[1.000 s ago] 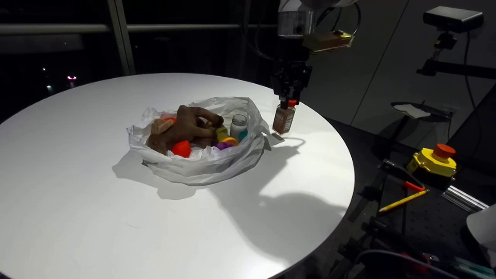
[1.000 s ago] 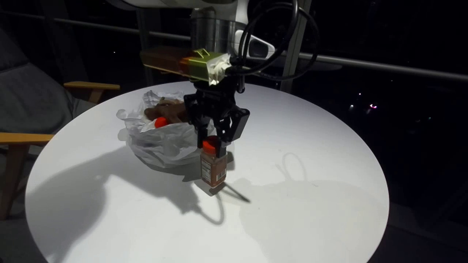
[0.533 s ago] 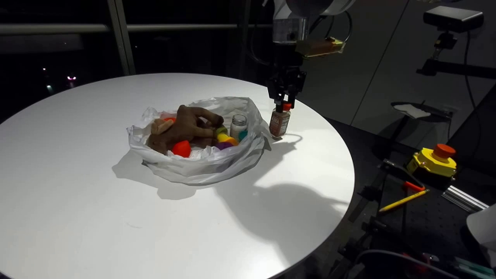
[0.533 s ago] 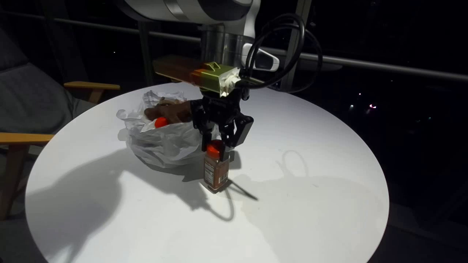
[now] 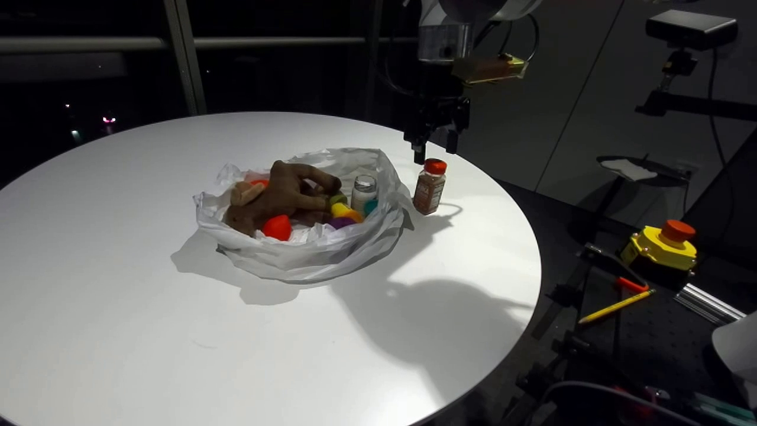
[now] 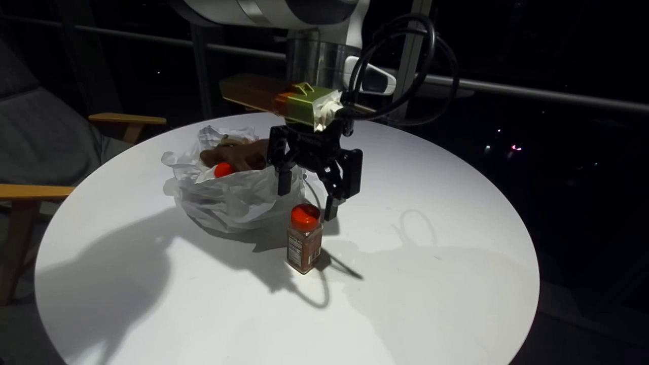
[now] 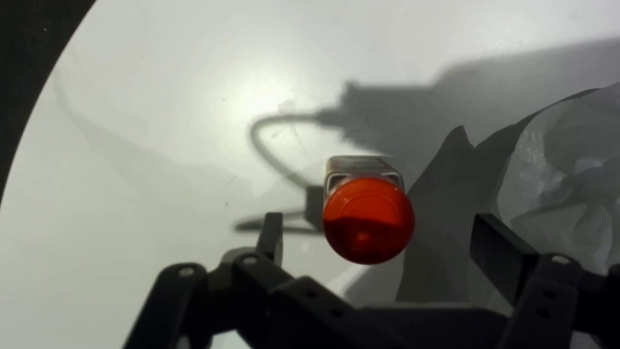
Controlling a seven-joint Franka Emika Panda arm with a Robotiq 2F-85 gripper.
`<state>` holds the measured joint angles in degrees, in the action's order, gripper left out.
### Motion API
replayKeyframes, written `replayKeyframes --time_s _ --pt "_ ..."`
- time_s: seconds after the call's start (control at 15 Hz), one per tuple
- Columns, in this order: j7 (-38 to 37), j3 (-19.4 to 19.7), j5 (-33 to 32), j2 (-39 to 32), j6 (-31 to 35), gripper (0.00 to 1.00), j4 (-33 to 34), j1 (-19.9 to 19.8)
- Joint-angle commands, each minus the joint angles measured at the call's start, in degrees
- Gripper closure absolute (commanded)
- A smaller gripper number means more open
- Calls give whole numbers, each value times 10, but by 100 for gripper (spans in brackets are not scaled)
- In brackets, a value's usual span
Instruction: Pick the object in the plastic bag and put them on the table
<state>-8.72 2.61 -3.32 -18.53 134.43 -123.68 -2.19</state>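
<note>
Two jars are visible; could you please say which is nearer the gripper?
The red-capped jar, standing on the table below the open gripper; the whitish jar sits inside the plastic bag.

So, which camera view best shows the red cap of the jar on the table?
The wrist view: it looks down on the red cap, large and unobstructed, its whole round top visible though partly shaded. Both exterior views show it smaller, from an angle, atop the upright jar.
</note>
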Motion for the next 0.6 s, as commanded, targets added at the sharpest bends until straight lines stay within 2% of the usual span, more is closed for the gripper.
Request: replayKeyframes --time_s 0.0,0.2,0.33,0.53 --pt "-19 -7 -17 94 23 0 -57 33" --pt "-2 -39 -43 149 32 0 -85 67" --pt "-25 -68 -70 172 26 0 -86 98" --pt "-75 -100 -138 141 65 0 -52 127"
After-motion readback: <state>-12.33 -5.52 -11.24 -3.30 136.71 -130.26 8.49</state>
